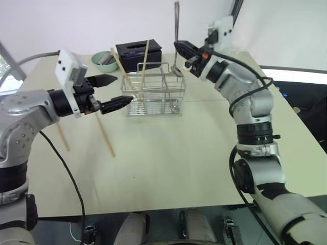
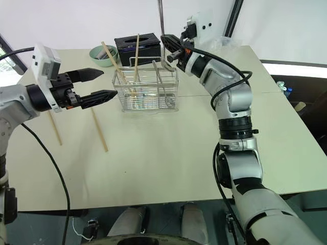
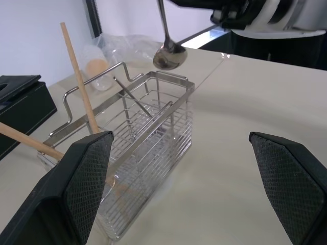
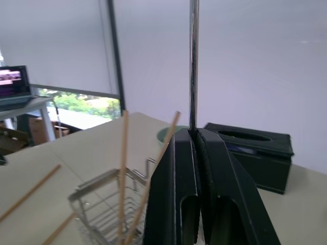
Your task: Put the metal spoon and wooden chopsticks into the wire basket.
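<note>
1. The right gripper (image 1: pixel 185 51) was clamped on the metal spoon (image 1: pixel 177 35), bowl hanging down just above the wire basket (image 1: pixel 155 92) at its 1 o'clock corner.
2. The spoon looked light, rigid and slick; pinched mid-handle, it would probably swing if jolted.
3. The left gripper (image 1: pixel 113 93) stood wide open and empty at the basket's 9 o'clock.
4. Two wooden chopsticks (image 1: pixel 144 56) leaned in the basket; two more (image 1: pixel 105 134) lay on the table (image 1: pixel 168 163) at 8 o'clock, light, stiff, best gripped near the middle.
</note>
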`<state>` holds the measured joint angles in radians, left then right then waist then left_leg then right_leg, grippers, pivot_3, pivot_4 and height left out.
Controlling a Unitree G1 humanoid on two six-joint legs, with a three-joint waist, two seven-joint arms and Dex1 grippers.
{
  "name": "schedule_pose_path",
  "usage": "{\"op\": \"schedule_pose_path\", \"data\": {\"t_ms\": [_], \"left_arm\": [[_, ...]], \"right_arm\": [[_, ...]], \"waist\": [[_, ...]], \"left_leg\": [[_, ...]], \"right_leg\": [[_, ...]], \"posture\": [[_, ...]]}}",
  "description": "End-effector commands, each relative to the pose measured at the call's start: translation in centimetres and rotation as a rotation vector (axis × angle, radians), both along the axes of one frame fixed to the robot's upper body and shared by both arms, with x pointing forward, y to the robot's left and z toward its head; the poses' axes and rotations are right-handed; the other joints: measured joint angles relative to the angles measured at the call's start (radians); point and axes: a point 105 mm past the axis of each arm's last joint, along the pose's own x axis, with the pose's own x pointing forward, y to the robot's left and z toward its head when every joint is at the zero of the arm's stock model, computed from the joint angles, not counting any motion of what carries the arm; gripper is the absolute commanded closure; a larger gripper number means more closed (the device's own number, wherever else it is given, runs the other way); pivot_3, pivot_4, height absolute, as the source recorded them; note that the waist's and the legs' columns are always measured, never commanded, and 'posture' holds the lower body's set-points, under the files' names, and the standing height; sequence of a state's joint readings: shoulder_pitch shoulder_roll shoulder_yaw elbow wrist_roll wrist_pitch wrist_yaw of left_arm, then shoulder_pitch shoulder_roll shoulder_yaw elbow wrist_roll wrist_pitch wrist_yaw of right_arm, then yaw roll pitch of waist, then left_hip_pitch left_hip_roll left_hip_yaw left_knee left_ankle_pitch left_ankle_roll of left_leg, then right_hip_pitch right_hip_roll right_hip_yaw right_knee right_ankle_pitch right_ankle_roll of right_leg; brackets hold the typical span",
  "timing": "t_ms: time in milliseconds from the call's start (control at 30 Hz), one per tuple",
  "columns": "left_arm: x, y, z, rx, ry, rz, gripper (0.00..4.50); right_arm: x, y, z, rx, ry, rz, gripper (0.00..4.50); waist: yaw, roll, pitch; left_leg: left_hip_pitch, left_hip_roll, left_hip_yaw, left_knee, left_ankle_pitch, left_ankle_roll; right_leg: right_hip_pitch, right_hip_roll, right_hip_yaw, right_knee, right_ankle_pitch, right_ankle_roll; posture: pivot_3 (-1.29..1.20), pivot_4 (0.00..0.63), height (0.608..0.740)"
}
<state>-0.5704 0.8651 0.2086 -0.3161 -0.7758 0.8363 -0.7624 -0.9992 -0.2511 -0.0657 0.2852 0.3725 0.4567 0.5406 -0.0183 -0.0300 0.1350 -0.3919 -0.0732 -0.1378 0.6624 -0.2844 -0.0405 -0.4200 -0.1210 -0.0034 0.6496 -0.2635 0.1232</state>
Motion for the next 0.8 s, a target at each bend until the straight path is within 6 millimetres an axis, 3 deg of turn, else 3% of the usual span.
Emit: {"op": "schedule_pose_path", "data": {"t_ms": [33,133,233,367,567,700,800], "left_arm": [[-0.2,0.1,1.6,-0.001,-0.07,0.012,0.0],[-0.1,0.3,1.7,-0.001,-0.073,0.027,0.0],[-0.2,0.4,1.7,-0.002,-0.076,0.034,0.0],[0.1,1.1,1.9,-0.02,-0.086,0.08,0.0],[1.3,3.2,3.2,-0.125,-0.117,0.233,0.0],[3.1,6.8,4.1,-0.227,-0.119,0.492,0.0],[4.2,9.7,4.1,-0.275,-0.079,0.692,0.0]], "right_arm": [[0.0,0.9,-0.1,0.013,0.006,0.019,4.46],[0.0,1.8,-1.8,0.04,0.092,0.043,3.52],[-0.2,2.1,-2.2,0.037,0.09,0.034,2.09],[0.6,0.2,-1.5,0.05,0.077,-0.074,0.06],[-0.8,-2.5,2.3,0.081,-0.026,-0.055,0.06],[-5.2,-3.4,5.0,0.015,-0.144,0.145,0.06],[-8.6,-3.4,4.9,-0.071,-0.169,0.301,0.06]], "waist": [[-0.002,0.0,0.0],[-0.004,0.0,0.0],[-0.003,0.0,0.0],[0.0,0.001,0.001],[0.002,0.0,0.0],[0.001,0.0,0.0],[0.003,-0.002,-0.001]], "left_leg": [[0.0,0.0,0.0,0.0,0.0,0.0],[0.0,0.0,0.0,0.0,0.0,0.0],[0.0,0.0,0.0,0.0,0.0,0.0],[0.0,0.0,0.0,0.001,0.0,0.0],[0.001,0.0,0.0,0.001,0.0,0.0],[0.0,0.0,0.0,0.001,0.0,0.0],[0.001,0.0,0.0,0.0,0.0,0.0]], "right_leg": [[0.0,0.0,0.0,0.0,0.0,0.0],[-0.001,0.002,0.0,0.001,0.0,0.0],[-0.001,0.002,0.0,0.001,0.0,0.0],[-0.002,0.002,0.0,0.001,0.0,0.0],[-0.001,0.002,0.0,0.001,0.0,0.0],[-0.001,0.002,0.0,0.001,0.0,0.0],[0.0,0.002,-0.001,0.0,0.0,0.0]], "posture": [[0.0,0.15,0.649],[0.0,0.15,0.649],[0.0,0.15,0.649],[0.0,0.15,0.649],[0.0,0.15,0.649],[0.0,0.15,0.649],[0.0,0.15,0.649]]}}
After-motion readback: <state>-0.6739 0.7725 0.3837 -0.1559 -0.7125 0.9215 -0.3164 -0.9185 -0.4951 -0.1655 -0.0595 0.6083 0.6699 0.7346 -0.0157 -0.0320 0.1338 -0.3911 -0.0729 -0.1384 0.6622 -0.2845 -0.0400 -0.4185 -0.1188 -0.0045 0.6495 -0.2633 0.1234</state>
